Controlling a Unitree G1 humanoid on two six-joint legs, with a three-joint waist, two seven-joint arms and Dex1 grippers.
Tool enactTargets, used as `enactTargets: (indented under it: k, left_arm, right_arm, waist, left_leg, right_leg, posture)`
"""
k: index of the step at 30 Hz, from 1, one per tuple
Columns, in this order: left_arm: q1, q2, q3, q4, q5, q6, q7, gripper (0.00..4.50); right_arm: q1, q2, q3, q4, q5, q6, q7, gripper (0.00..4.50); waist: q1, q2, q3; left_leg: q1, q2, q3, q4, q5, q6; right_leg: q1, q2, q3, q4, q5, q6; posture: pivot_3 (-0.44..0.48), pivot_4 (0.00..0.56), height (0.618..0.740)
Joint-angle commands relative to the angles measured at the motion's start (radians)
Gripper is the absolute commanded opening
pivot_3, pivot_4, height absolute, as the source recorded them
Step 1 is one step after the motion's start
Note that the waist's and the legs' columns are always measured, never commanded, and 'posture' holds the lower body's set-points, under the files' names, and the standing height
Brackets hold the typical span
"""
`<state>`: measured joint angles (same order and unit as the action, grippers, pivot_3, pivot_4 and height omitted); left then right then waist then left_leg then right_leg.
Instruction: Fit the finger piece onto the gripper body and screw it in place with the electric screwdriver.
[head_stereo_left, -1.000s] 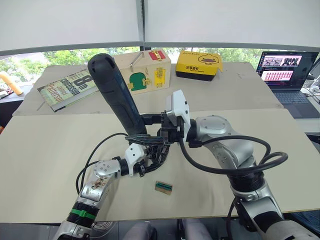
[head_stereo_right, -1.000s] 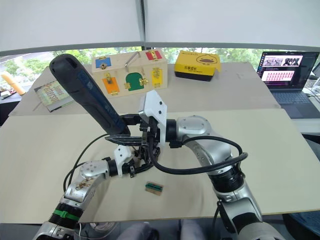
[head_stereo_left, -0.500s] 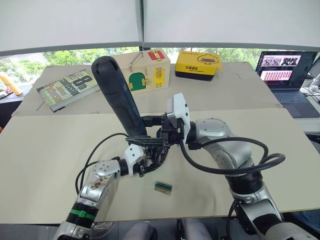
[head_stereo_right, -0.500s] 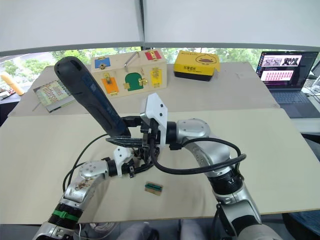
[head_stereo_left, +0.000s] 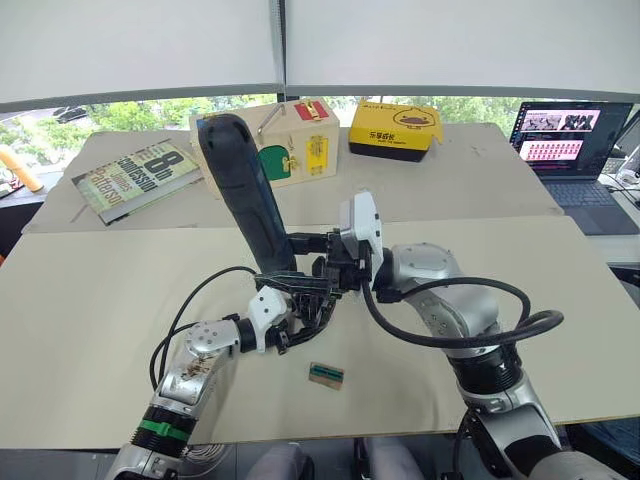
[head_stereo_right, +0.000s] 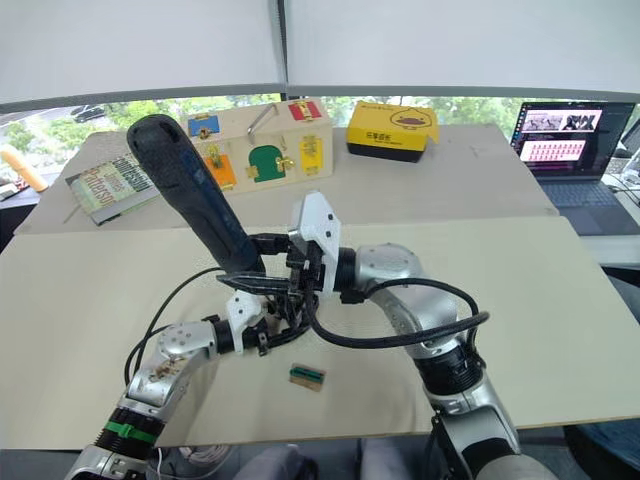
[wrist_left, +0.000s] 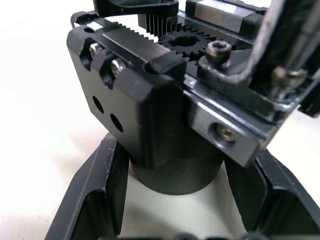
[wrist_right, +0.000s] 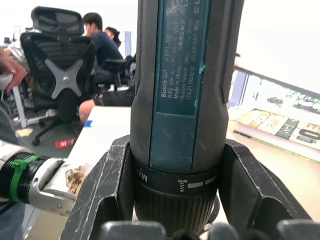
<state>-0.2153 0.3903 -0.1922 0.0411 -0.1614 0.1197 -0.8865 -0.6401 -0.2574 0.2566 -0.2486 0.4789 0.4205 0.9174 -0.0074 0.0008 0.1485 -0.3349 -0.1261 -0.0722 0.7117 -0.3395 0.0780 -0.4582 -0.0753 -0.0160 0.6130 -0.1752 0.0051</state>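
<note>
The gripper body (wrist_left: 150, 100) sits at frame centre in the head views, clamped at its rounded base between the fingers (wrist_left: 95, 190) of the left gripper (head_stereo_left: 290, 325), just above the table (head_stereo_left: 90, 300). Its gear and rack face point up toward the tool. The electric screwdriver (head_stereo_right: 195, 195) is grasped at its collar by the right gripper (wrist_right: 175, 220). Its long axis runs from centre toward the upper left, with the butt high and the bit end down at the body. Bit contact with a screw cannot be seen. The coming move depends on keeping this axis in line with the screw. The finger piece cannot be told apart from the body. A small green-and-tan rectangle (head_stereo_left: 326, 375) lies near, lower centre.
</note>
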Motion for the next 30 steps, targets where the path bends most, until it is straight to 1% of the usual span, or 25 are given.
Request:
enactTargets:
  k: [1,8,16,24,30]
  left_arm:
    - [0.04,0.013,-0.031,0.037,0.008,0.052,-0.013,2.28]
    - [0.039,0.018,-0.029,0.039,0.008,0.053,-0.017,2.28]
    - [0.037,0.023,-0.028,0.038,0.008,0.054,-0.02,2.28]
    - [0.036,0.022,-0.027,0.037,0.005,0.059,-0.019,2.28]
    - [0.042,0.022,-0.026,0.033,0.005,0.063,-0.016,2.28]
  right_arm:
    - [0.024,0.004,-0.031,-0.003,-0.006,-0.077,0.01,1.95]
    - [0.051,-0.005,-0.021,0.006,-0.016,-0.094,0.005,1.95]
    - [0.063,0.0,0.003,0.012,-0.031,-0.07,-0.022,1.95]
    - [0.093,0.009,0.024,0.066,-0.057,-0.088,-0.029,1.95]
    - [0.105,0.009,0.037,0.079,-0.063,-0.071,-0.045,1.95]
  waist:
    - [0.0,0.0,0.0]
    - [-0.003,0.0,-0.001]
    - [-0.004,0.0,-0.002]
    - [-0.004,0.001,-0.005]
    - [-0.005,0.003,-0.015]
  left_leg:
    - [0.0,0.0,0.0,0.0,0.0,0.0]
    - [0.001,0.0,0.0,0.0,0.0,0.0]
    - [0.002,0.0,0.0,0.0,0.0,0.0]
    - [0.005,0.0,0.0,-0.002,0.0,0.0]
    - [0.006,0.0,0.0,-0.003,0.0,0.0]
  right_leg:
    - [0.0,0.0,0.0,0.0,0.0,0.0]
    - [0.001,0.0,0.0,0.0,0.0,0.0]
    - [0.001,0.0,0.0,0.0,0.0,0.0]
    - [0.002,0.0,0.001,0.0,0.0,0.0]
    - [0.002,0.0,0.001,0.0,0.0,0.0]
  posture:
    - [0.0,0.15,0.74]
    - [0.0,0.15,0.74]
    - [0.0,0.15,0.74]
    - [0.0,0.15,0.74]
    - [0.0,0.15,0.74]
